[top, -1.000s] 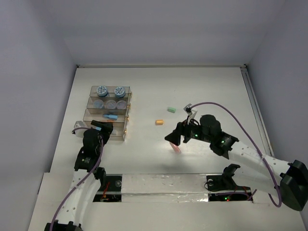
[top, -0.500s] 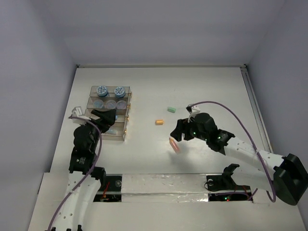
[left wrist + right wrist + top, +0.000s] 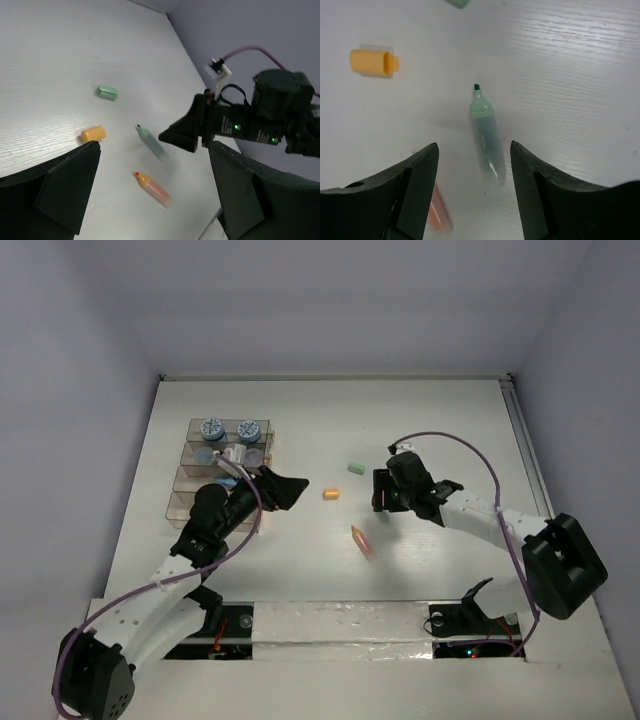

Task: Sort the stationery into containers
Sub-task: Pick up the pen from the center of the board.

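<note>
L pincer (image 3: 290, 486) is open & empty, held just right of the stepped trays (image 3: 182, 478) and pointing twd the middle of the surface (image 3: 450, 430). R pincer (image 3: 382, 498) is also open w/ nothing in it; in its wrist view the fingers (image 3: 415, 190) are spread to either side of an uncapped green marker (image 3: 487, 137) lying flat on the surface, untouched, tip pointing away from the camera. Orange cap (image 3: 331, 494) lies btwn the two pincers, green cap (image 3: 354, 468) a bit farther back. Uncapped orange marker (image 3: 363, 540) lies loose near the green one, on the near side. Two patterned-top jars (image 3: 212, 427) sit in the rear tray, paler round ones in the next; L arm hides part of the front trays.
</note>
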Motion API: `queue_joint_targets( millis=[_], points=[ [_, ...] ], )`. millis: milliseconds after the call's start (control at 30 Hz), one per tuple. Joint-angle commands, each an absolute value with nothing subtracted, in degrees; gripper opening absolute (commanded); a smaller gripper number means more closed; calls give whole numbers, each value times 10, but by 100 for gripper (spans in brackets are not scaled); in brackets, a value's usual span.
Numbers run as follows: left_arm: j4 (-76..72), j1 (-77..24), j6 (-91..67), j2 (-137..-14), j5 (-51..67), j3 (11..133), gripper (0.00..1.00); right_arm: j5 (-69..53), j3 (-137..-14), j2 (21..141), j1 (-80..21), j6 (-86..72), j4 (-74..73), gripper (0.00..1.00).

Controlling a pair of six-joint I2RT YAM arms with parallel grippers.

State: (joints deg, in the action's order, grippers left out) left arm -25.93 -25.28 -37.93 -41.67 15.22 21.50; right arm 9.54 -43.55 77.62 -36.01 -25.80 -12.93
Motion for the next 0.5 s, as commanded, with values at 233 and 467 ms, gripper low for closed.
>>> queue_joint_targets(
  millis=[233,467],
  points=[
    [-419,-310,-336,-491,212,196,79,69,-540,919,-333,-216,-189,68],
    [-496,-326,-338,-568,265,188,77,77,-569,968,-333,-219,-201,60]
  ],
)
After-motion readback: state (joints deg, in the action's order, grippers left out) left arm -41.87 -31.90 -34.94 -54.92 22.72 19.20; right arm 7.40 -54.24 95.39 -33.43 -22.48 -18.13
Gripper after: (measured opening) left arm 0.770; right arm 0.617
